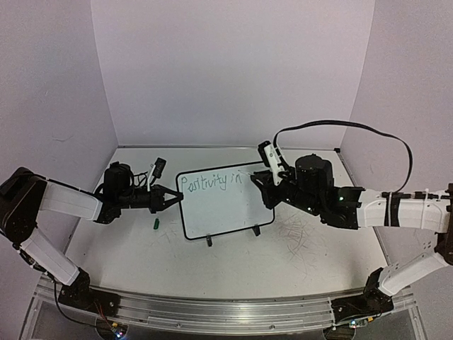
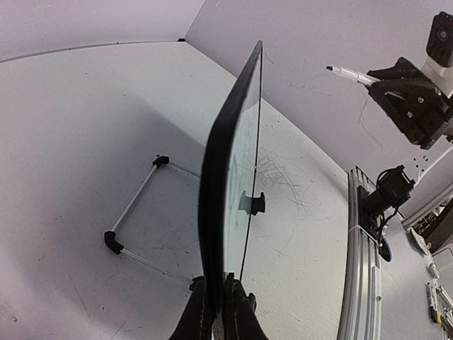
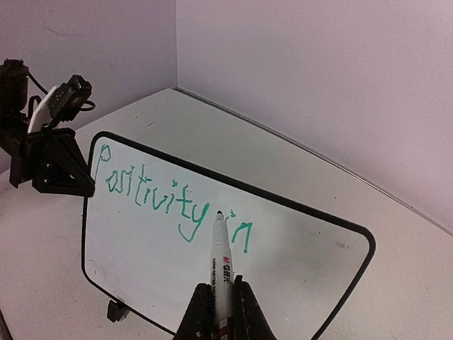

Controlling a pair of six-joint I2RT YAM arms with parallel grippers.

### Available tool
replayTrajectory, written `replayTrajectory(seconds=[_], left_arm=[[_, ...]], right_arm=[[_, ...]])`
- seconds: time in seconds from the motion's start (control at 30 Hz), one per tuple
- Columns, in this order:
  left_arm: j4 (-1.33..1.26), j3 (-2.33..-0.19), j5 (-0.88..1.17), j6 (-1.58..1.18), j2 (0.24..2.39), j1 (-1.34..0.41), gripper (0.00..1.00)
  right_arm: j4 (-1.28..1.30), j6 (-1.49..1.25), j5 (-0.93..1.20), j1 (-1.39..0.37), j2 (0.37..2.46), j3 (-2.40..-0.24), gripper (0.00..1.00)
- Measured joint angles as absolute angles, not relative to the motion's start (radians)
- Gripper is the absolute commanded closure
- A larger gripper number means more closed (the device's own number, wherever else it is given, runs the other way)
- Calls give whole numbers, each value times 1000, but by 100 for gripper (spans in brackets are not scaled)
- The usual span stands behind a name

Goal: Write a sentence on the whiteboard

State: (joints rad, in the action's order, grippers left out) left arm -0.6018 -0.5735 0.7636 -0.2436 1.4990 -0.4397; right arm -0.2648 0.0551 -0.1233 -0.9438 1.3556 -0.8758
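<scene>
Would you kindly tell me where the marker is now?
In the right wrist view, the marker is held in the right tool, its tip near the green "in" on the whiteboard.

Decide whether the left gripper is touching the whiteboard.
Touching. The left wrist view shows the left gripper shut on the whiteboard, with a finger pressed against each face of its near edge.

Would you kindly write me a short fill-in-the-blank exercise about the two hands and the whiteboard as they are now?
The right hand is shut on a ____ aimed at the whiteboard.
The left hand is shut on the board's rim, which is ____.
The sentence is written in ____ ink.
Its last word so far is ____.
Missing words: marker; black; green; in.
</scene>
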Motion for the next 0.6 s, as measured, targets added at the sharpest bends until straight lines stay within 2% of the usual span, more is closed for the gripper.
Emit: replayTrajectory(seconds=[0.6], left_arm=[[-592, -544, 729, -277, 1451, -447, 100]], right_arm=[[-272, 127, 0, -1081, 1603, -981, 100]])
